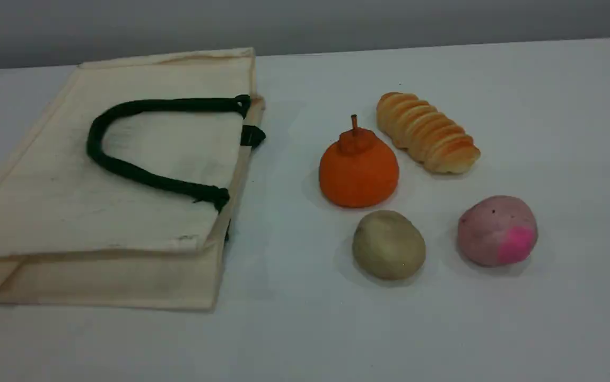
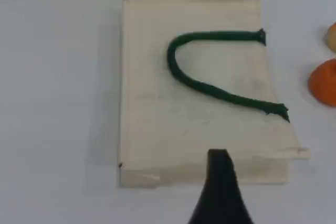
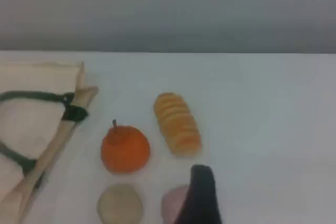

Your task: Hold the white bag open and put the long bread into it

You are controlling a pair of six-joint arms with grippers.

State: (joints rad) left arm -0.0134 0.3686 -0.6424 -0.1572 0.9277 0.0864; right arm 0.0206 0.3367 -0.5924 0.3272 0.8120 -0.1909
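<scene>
A: Flat bag [image 1: 71, 212] at left, mouth facing right; bread [image 1: 427, 132] far right, just beyond orange [image 1: 358, 170].
B: Both closed, empty: left gripper [image 2: 219, 166], right gripper [image 3: 202, 179]. Left should lift handle [image 1: 177, 104] high, then right pinches bread mid-length.

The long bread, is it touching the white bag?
Apart. The scene view shows bare table between the long bread and the white bag.
</scene>
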